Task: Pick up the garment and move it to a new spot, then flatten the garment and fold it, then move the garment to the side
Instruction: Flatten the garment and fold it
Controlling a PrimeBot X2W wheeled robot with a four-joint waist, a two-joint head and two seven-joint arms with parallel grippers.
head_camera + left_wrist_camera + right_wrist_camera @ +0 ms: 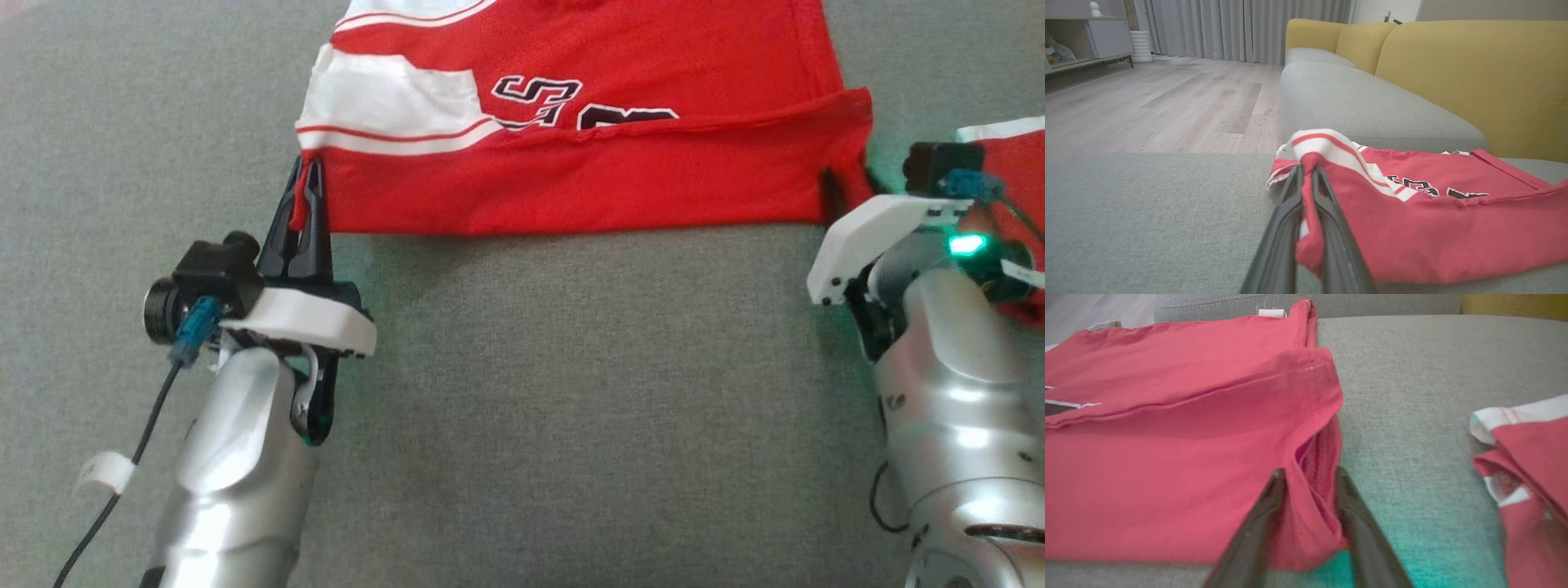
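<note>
On the grey sofa seat (522, 408), the red garment (571, 188) is lying flat, half folded. Folding it squarely is probably calling for a firm, matching pinch on both near corners before lifting together. Its left corner is sitting clamped in the left gripper (306, 192); its right corner is lying between the right gripper (1310, 475)'s parted fingers.

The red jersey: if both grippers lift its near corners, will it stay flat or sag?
Probably floppy: the jersey bunches where the left gripper pinches its corner, so its middle would likely sag. Its thin layers suggest little weight. It might slip from the right gripper, whose fingers stand apart around the other corner.
</note>
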